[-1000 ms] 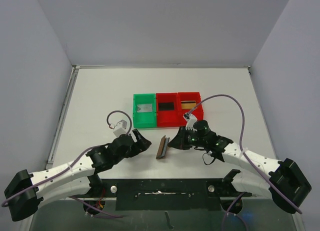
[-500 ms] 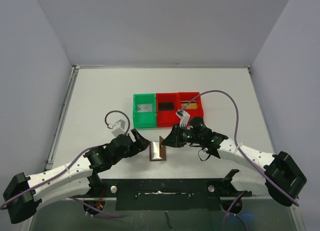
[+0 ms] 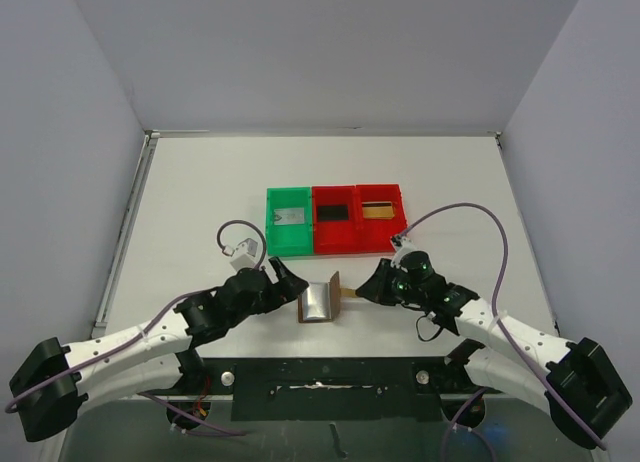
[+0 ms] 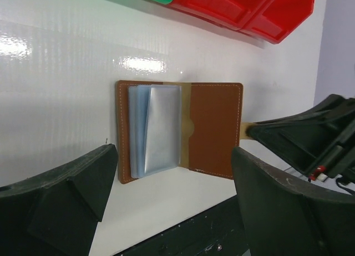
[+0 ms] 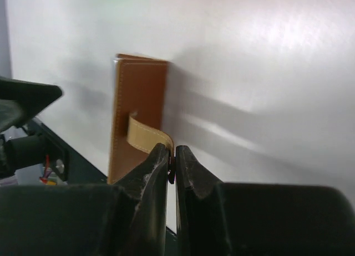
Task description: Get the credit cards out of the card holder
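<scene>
The brown leather card holder point(image 3: 320, 302) lies open on the white table near the front edge. Its left half holds a stack of pale blue-grey plastic card sleeves point(image 4: 157, 129), the top one lifted a little. The right cover point(image 4: 215, 128) stands half raised. My right gripper point(image 5: 172, 155) is shut on the tan snap tab point(image 5: 145, 134) at the cover's outer edge, just right of the card holder point(image 5: 138, 101). My left gripper point(image 3: 289, 283) hovers just left of the holder, open and empty, and its fingers point(image 4: 66, 189) flank the holder in the left wrist view.
A green bin point(image 3: 289, 244) and two red bins point(image 3: 334, 240) point(image 3: 398, 222) stand in a row behind the holder, each with a card inside; the right one's card point(image 3: 377, 208) is gold. The table's dark front rail point(image 3: 330, 377) runs close in front of the holder.
The card holder was closed and on edge; it is now spread open. My right gripper drew the cover rightward by the tab. My left gripper's fingers opened slightly wider.
</scene>
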Tool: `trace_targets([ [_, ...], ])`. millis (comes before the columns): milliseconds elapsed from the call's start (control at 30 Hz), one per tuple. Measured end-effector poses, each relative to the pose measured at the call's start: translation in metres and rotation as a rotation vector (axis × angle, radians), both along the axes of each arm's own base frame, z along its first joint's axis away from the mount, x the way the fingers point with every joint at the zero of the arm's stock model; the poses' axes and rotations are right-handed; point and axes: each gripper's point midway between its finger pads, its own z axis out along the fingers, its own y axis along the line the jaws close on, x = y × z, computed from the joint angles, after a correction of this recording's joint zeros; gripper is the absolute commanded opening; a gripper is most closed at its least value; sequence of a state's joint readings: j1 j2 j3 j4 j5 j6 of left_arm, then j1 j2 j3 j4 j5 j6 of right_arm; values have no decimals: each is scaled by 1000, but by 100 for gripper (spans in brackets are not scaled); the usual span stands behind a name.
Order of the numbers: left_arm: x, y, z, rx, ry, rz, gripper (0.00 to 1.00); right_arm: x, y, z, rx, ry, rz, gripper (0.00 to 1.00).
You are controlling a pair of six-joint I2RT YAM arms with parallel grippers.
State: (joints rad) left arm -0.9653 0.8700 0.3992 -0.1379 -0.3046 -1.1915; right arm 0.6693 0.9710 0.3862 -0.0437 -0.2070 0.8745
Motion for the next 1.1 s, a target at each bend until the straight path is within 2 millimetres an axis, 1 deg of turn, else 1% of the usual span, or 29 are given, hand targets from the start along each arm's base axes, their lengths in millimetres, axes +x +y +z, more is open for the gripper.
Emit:
trace_targets([
  [67,1,-6,-1,-14,-7,-18,83,-5,-15,-21,-28,48,-44,1],
  [133,3,-11,-2,-19,-12,-38,82,-13,-24,-37,-52,87,-62,2],
  [233,3,-21,-9,-12,-8,-78,78,-17,-33,-49,-80,117,-91,2],
  [333,1,-28,-19,11,11,-117,73,-15,-36,-51,-85,120,-116,3],
  [467,1,-39,-27,27,42,-160,67,-14,-39,-56,-85,121,-137,4],
  [667,-1,-53,-31,20,63,-212,59,-19,-43,-65,-91,143,-152,4],
  [967,-5,-64,-40,5,97,-259,55,-17,-44,-63,-85,138,-160,4],
  [1100,-7,-77,-40,-30,106,-297,47,-16,-44,-63,-84,137,-160,5],
])
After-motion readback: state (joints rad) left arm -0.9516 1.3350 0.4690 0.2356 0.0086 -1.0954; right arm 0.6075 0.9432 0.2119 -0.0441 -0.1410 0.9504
